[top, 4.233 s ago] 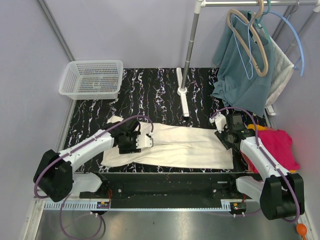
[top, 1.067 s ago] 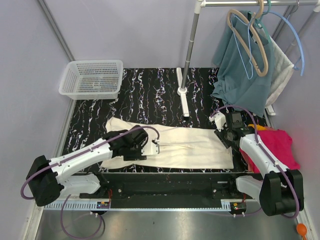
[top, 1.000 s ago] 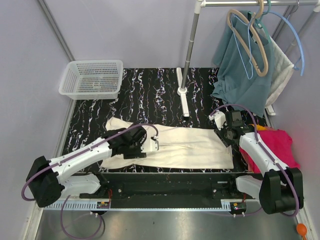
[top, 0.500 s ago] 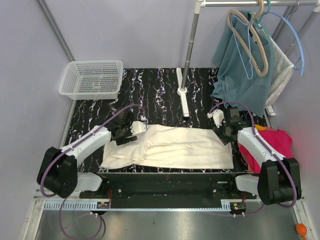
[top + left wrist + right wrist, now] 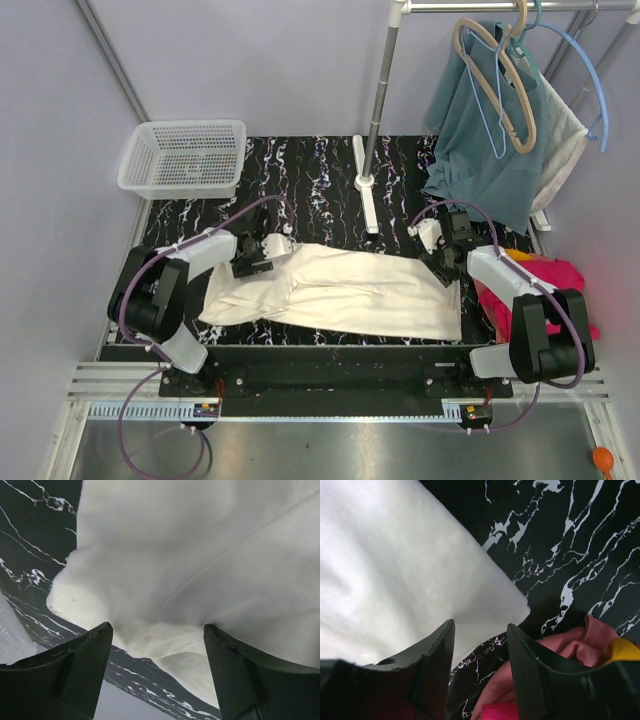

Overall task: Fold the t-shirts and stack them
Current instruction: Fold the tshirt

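The right arm (image 5: 500, 272) hides part of the pink t-shirt (image 5: 575, 280); the orange t-shirt (image 5: 626, 650) barely shows.

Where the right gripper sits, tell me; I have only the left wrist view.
Observer: In the top view the right gripper is over the far right corner of the cream t-shirt.
Operator: Report its jaws.
Observer: In the right wrist view they stand open with nothing pinched between them; the shirt corner lies just ahead of them.
Operator: Say what lies past that corner.
Observer: The pink t-shirt lies crumpled at the right edge, with a strip of dark tabletop between it and the cream one.
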Action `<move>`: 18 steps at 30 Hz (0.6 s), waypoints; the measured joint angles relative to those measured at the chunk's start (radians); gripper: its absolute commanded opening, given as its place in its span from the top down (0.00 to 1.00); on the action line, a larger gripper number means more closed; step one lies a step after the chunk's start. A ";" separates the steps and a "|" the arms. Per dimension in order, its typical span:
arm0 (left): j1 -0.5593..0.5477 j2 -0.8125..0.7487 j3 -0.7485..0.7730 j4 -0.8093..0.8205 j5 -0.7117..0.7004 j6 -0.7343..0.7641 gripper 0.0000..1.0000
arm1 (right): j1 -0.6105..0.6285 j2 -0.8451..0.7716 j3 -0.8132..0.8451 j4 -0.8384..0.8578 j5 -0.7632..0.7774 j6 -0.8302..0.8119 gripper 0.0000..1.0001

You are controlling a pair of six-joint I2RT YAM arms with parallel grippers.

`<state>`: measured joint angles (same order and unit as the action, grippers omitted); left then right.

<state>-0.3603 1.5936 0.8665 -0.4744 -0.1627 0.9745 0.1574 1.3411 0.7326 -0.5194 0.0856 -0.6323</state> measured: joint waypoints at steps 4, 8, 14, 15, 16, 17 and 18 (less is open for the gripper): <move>0.006 0.066 0.067 -0.001 -0.021 0.019 0.21 | 0.000 0.055 -0.008 0.045 0.000 -0.025 0.47; 0.008 0.127 0.137 -0.002 -0.032 0.024 0.21 | 0.001 0.072 -0.029 0.083 -0.001 -0.049 0.47; 0.008 0.210 0.240 -0.007 -0.035 0.025 0.21 | 0.018 0.056 -0.049 0.103 0.000 -0.076 0.47; 0.008 0.225 0.260 -0.009 -0.035 0.025 0.21 | 0.024 0.044 -0.057 0.103 0.000 -0.080 0.47; 0.008 0.239 0.278 -0.010 -0.036 0.025 0.21 | 0.035 0.027 -0.067 0.100 -0.001 -0.084 0.47; 0.008 0.251 0.292 -0.009 -0.036 0.025 0.21 | 0.043 0.014 -0.072 0.092 -0.003 -0.087 0.47; 0.007 0.266 0.312 -0.012 -0.036 0.026 0.21 | 0.053 -0.001 -0.076 0.083 -0.006 -0.090 0.47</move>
<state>-0.3534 1.8599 1.1782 -0.4862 -0.1989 1.0004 0.2104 1.3403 0.6567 -0.4366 0.0799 -0.7223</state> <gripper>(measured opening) 0.788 0.530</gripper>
